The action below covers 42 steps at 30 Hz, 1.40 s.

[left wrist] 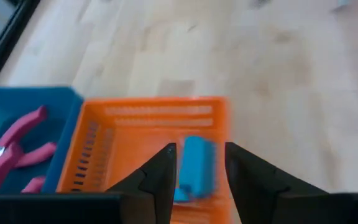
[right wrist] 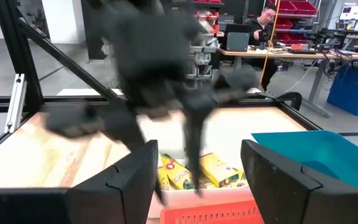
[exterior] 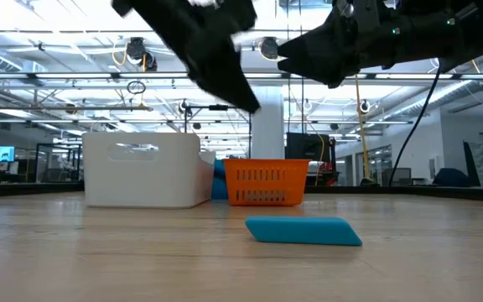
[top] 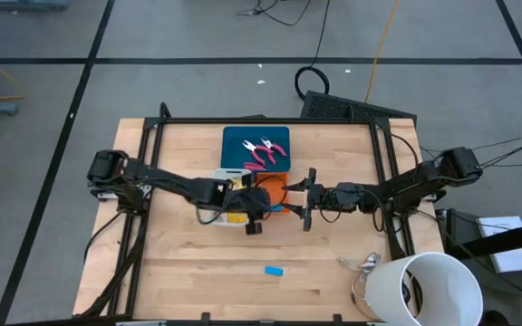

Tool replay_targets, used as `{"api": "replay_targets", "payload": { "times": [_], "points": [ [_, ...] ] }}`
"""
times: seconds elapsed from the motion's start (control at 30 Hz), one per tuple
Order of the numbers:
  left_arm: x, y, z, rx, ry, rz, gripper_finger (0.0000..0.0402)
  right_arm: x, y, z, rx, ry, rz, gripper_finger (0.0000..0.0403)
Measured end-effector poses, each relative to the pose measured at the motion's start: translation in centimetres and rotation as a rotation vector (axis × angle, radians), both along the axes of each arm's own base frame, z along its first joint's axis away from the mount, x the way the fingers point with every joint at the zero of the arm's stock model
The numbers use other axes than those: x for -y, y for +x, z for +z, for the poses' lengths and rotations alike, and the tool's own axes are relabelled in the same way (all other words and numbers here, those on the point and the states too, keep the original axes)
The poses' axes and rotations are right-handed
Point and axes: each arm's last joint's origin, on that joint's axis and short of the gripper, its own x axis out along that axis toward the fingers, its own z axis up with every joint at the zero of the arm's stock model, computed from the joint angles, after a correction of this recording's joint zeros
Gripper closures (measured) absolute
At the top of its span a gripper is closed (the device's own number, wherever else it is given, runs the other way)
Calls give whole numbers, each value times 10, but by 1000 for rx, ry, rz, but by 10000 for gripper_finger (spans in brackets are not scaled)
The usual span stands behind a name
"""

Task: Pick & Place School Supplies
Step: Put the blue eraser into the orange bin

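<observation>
Loose blue piece (exterior: 303, 231): lay flat on the wooden table (top: 188, 263), well in front of the orange tray (top: 275, 187).
Left gripper (left wrist: 197, 168): hung over the orange tray, fingers partly apart, nothing between them; another blue piece (left wrist: 194, 168) lay in the tray below.
Right gripper (top: 308, 198): just beside the orange tray, fingers wide, empty.
Pink pliers (top: 263, 150): in the teal tray (top: 236, 143) behind the orange tray.
</observation>
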Motion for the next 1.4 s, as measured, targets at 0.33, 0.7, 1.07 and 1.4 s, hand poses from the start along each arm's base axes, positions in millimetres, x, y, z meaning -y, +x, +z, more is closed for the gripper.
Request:
{"api": "replay_targets", "payload": {
  "times": [0.33, 0.7, 1.07, 1.4],
  "points": [
    [67, -30, 40, 80, -144, -319, 288, 0, 0, 0, 0, 2, 0, 181],
    [140, -18, -38, 22, 51, -411, 168, 0, 0, 0, 1, 19, 1, 181],
    [137, 4, -91, -20, -121, -445, 128, 0, 0, 0, -1, 17, -1, 181],
    [129, 12, -109, -36, -148, -384, 157, 0, 0, -1, -2, 29, -2, 181]
  ]
}}
